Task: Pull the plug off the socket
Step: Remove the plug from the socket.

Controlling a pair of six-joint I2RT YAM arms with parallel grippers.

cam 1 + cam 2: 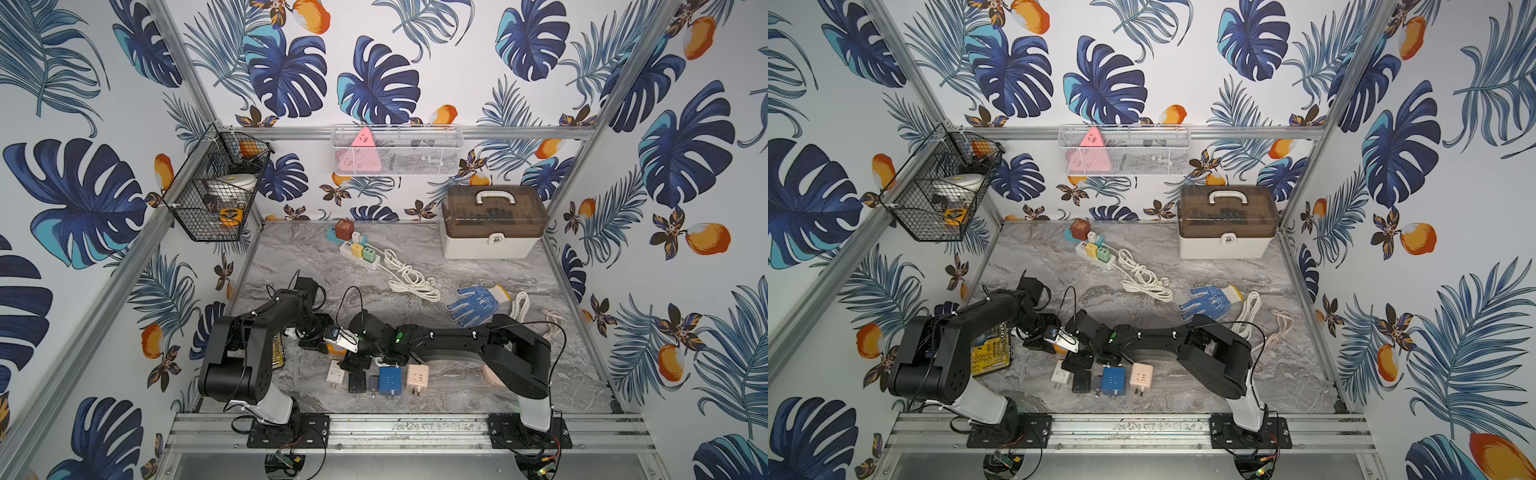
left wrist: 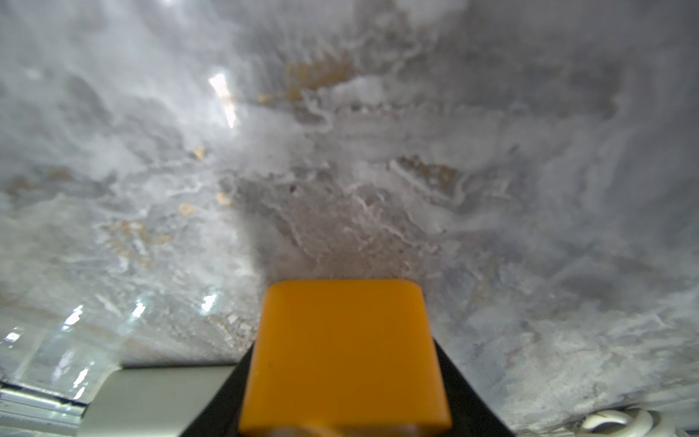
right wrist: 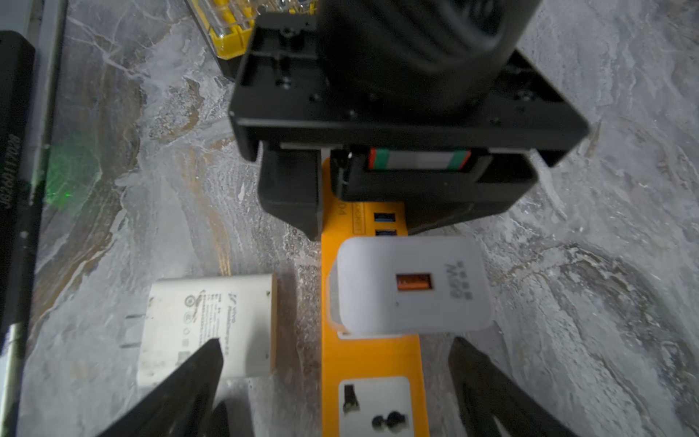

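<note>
Far left in a top view, the yellow bit case (image 1: 990,349) lies flat by my left arm. Next to it the left gripper (image 3: 365,230) is pressed onto the two long sides of the orange strip (image 3: 370,363), pinching it near the USB end. My left wrist view shows that same orange body wedged between the black fingers (image 2: 463,405). The strip lies flat on the table (image 3: 567,302).

The plug (image 3: 412,283) is white with an orange port on its face, and it stands plugged into the strip just beside the left gripper's tips. A loose white charger (image 3: 204,321) lies flat on the table just beside the strip, with its prongs pointing away from it.

The right gripper (image 3: 336,342) is spread wide, one finger on each side of the strip. It sits just short of the plug and is not touching it.

Further right in a top view, a blue charger (image 1: 390,379) and a pink one (image 1: 417,376) lie side by side near the front. The glove (image 1: 473,305) lies beyond my right arm, with the box (image 1: 492,224) at the back
</note>
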